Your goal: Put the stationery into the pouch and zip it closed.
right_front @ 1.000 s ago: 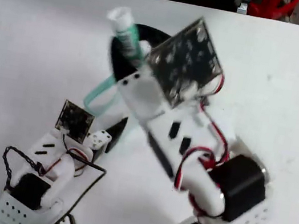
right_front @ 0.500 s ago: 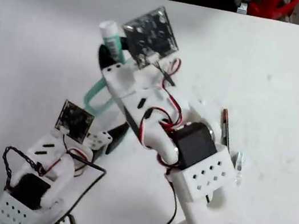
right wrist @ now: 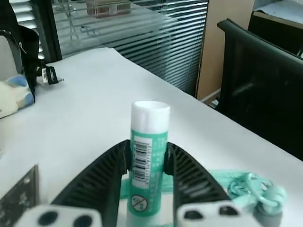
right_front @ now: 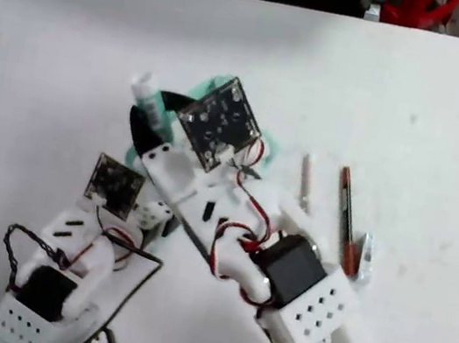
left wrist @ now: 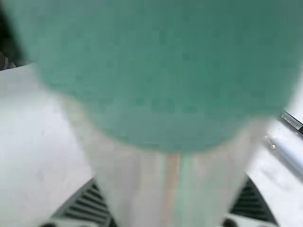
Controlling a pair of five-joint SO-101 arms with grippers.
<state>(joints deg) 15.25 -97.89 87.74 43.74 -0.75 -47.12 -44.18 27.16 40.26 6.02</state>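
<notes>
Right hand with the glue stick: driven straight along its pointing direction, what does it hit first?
Looks free: past the glue stick in the right hand lies only bare table, no object in line. Tilt and depth are hard to judge.

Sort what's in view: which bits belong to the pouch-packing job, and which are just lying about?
Job:
- glue stick, held in the right pincer
- teal pouch
- red pen
- white stick beside the pen

Lying about:
- black chair
- dark bag in the background
</notes>
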